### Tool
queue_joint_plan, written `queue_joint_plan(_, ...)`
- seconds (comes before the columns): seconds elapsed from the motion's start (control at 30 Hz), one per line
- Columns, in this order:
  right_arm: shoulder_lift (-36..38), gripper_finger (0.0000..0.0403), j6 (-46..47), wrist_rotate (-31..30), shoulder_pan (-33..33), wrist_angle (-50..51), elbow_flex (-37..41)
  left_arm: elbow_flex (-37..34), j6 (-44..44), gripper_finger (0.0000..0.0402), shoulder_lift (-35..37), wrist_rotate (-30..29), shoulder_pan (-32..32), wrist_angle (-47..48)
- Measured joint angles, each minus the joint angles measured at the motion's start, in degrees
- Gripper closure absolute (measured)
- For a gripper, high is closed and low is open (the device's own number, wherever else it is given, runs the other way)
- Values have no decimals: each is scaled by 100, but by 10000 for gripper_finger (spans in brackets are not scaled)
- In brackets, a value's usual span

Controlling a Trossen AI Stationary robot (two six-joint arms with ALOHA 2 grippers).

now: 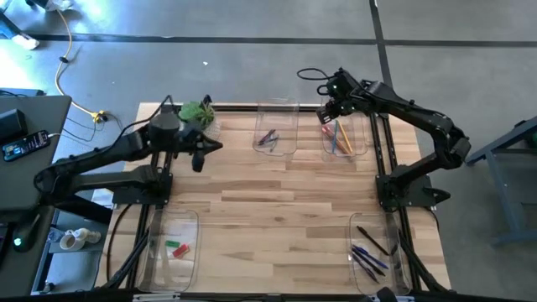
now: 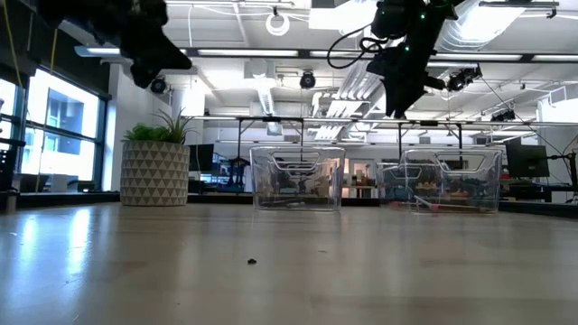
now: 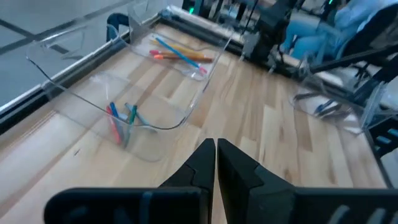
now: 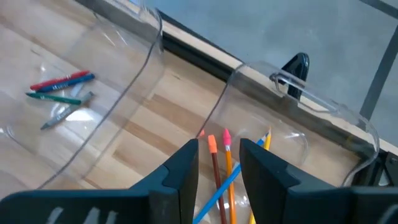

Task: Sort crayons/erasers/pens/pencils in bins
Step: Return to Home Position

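Observation:
Four clear bins stand on the wooden table. The far middle bin [image 1: 277, 130] holds crayons [image 4: 62, 87]. Pencils [image 1: 340, 136] and a blue stick lie in the far right bin [image 1: 362, 138]. Erasers [image 1: 176, 248] are in the near left bin [image 1: 159, 252], and the near right bin [image 1: 394, 252] contains pens [image 1: 369, 252]. My right gripper [image 4: 219, 155] hangs open above the pencil bin, with nothing between its fingers. Near the table's far left, beside the plant, my left gripper [image 3: 216, 146] is shut and empty, raised above the table.
A potted green plant [image 1: 197, 111] stands at the far left corner, just behind my left gripper. Bare wood spans the table's middle [image 1: 277, 201]. Dark frame rails run along the table's left and right sides.

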State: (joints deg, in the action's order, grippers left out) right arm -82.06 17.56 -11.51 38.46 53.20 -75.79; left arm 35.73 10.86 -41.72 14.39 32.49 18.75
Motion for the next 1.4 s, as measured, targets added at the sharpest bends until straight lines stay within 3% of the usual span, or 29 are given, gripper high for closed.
queue_joint_plan(0.3,0,296,15,2,0,-380,0,-1180,834,394,1166,-175,-495,-1042)
queue_joint_plan(0.57,0,296,13,4,4,-492,0,-1852,1439,394,1759,-941,-1537,-1643)
queue_joint_plan(0.87,0,296,-302,7,17,-729,0,-2385,1446,394,2269,-1955,-2595,-2066)
queue_joint_plan(1.17,103,296,-413,115,17,-770,0,-2870,1446,394,2530,-2291,-3065,-2671)
queue_joint_plan(1.4,902,296,-416,165,-29,-770,0,-3494,1402,394,2531,-2292,-3106,-3703)
